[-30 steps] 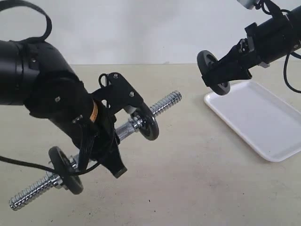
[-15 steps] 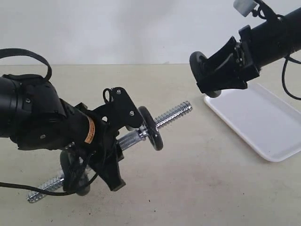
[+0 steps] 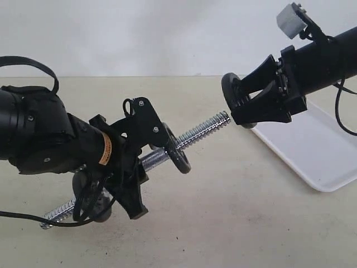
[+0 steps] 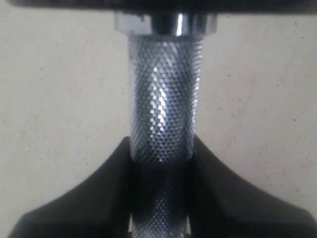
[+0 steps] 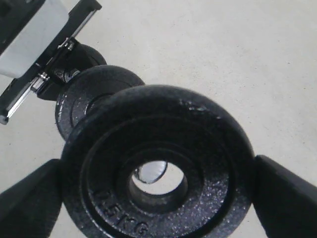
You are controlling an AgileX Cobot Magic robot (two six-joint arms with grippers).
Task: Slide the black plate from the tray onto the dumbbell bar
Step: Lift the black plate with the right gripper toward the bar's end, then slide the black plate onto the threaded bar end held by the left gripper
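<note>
Exterior view: a short chrome steel dumbbell bar [image 3: 159, 157] with coarse threaded ends is pinched at its middle by the left gripper [image 3: 139, 163]. The bar is lifted off the beige table [image 3: 234, 212] and tilted, its free threaded end raised. A round matt black inner disc [image 3: 177, 151] is seen on the bar just beside the jaws. A second disc [image 3: 95, 205] at the low end is half hidden by the arm. A small round cast-iron black plate [image 3: 228, 89] is clamped by the right gripper [image 3: 248, 103] in the air, just off the bar's raised tip; contact cannot be told. A flat white rectangular plastic tray [image 3: 312, 156] is left bare, under and behind the right arm.

Left wrist view: the knurled bar [image 4: 161, 119] is squeezed between both black fingers [image 4: 99, 198]. A silver collar nut [image 4: 166, 22] is seen past the jaws.

Right wrist view: the black plate [image 5: 208, 148] is gripped at opposite rim edges, jaws spread wide around it. The bar's shiny tip [image 5: 151, 172] is seen through the centre hole. The inner disc [image 5: 91, 96] is seen behind.
</note>
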